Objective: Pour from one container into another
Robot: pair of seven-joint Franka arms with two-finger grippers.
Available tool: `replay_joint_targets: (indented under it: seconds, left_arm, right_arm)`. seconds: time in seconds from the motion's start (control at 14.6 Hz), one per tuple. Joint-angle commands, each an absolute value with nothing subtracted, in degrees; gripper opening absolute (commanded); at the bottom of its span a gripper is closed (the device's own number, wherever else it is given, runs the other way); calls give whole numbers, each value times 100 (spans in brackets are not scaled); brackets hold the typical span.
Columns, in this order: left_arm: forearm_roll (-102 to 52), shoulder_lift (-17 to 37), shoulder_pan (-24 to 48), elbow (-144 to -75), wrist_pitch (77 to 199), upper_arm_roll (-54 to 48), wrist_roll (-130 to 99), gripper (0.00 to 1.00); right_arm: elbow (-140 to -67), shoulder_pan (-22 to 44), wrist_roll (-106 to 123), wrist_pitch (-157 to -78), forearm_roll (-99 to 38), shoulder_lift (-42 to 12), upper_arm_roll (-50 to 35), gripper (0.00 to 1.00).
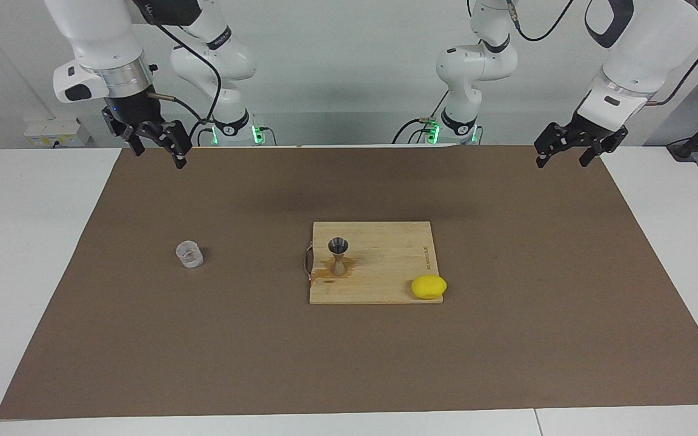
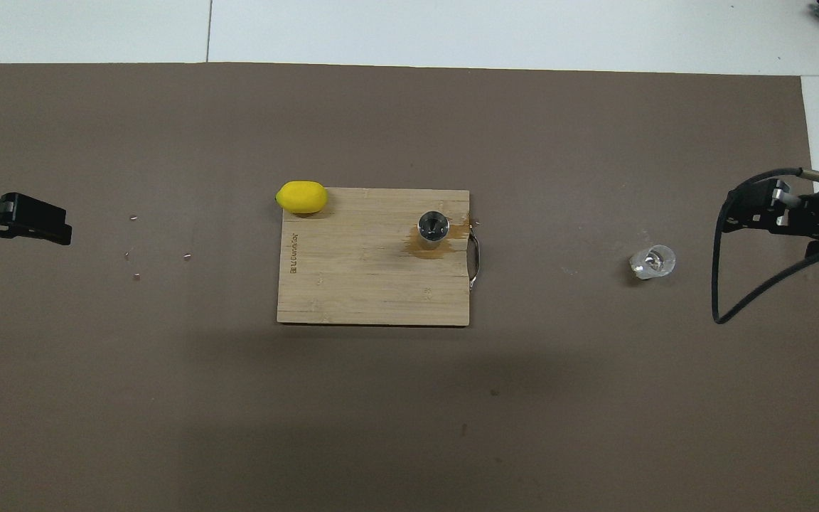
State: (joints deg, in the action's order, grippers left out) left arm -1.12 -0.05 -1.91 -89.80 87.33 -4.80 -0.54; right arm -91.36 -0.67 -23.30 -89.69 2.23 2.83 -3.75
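Note:
One container, a small clear glass tumbler (image 1: 189,254) (image 2: 652,262), stands upright on the brown mat toward the right arm's end of the table. Another container, a silvery hourglass jigger (image 1: 339,257) (image 2: 433,227), stands upright on the wooden cutting board (image 1: 385,254) (image 2: 367,284), with a wet brown stain around its foot. My right gripper (image 1: 159,154) (image 2: 733,213) hangs open and empty, high over the mat's edge at its own end. Open and empty too, my left gripper (image 1: 562,162) (image 2: 65,231) hovers over the mat at the left arm's end.
A yellow lemon (image 1: 428,286) (image 2: 301,197) lies at the board's corner toward the left arm's end. The board has a metal handle (image 2: 475,259) on its side toward the tumbler. A few small crumbs (image 2: 136,256) dot the mat by the left gripper.

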Motion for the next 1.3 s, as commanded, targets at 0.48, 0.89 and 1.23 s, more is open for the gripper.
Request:
replay_joint_targets:
  seconds: [0.48, 0.89, 1.23]
  left_arm:
    - [-53, -158, -255, -9149, 8745, -527, -35, 100]
    - [-53, -158, -255, -9149, 8763, -527, -35, 100]
    - [-88, -141, -141, -9158, 9113, -589, -53, 100]
  right_arm:
    - [-9245, -238, -1705, -8719, -211, 228, -369, 100]
    - [-9422, -211, -1513, -8798, 122, 308, -369, 100]
    - [-9448, -211, -1503, -8807, 105, 316, -387, 100]
